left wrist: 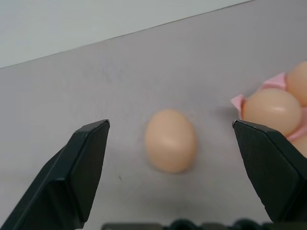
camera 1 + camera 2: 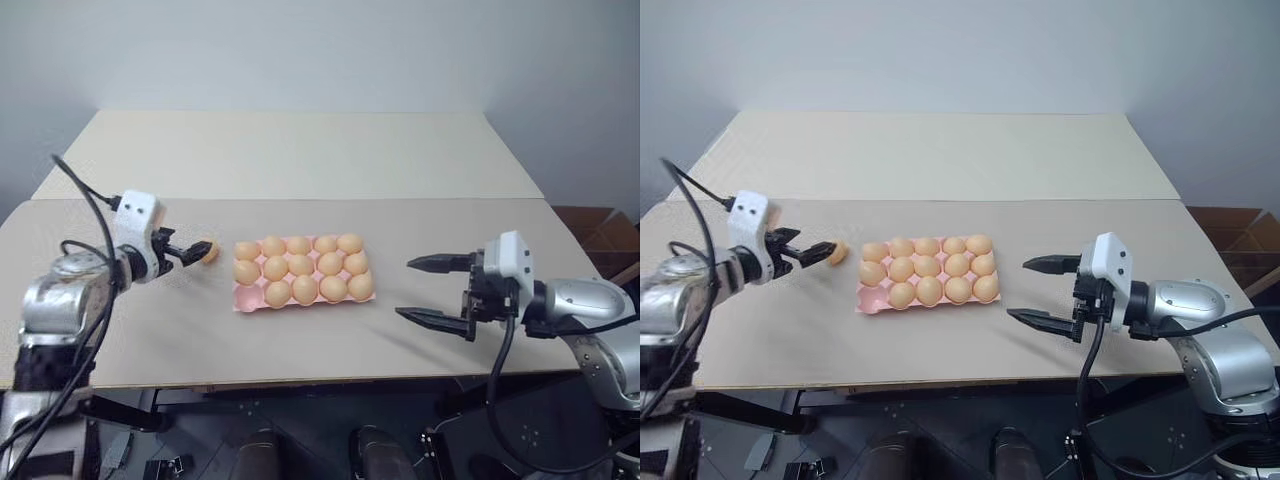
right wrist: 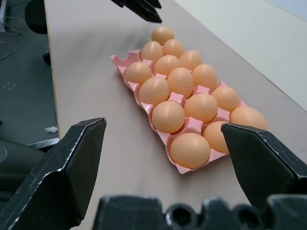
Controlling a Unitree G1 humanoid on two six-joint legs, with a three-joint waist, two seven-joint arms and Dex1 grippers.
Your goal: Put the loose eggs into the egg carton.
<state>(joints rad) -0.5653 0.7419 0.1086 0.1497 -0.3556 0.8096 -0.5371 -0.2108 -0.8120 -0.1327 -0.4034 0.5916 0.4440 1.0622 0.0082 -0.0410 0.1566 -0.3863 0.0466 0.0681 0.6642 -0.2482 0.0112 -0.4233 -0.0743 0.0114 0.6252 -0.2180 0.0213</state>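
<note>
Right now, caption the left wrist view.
Open left gripper framing the last loose egg beside the egg carton.

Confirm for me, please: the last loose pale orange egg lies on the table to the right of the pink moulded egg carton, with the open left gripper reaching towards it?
Not quite: the pale orange egg lies left of the pink moulded egg carton, as the left eye view shows. The open left gripper does reach towards it.

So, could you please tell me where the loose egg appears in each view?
Left eye: loose egg, between left gripper fingertips, left of the carton.
Right eye: same.
Left wrist: centre.
Right wrist: beyond the carton's far end.
Shared landmark: the carton.
</note>
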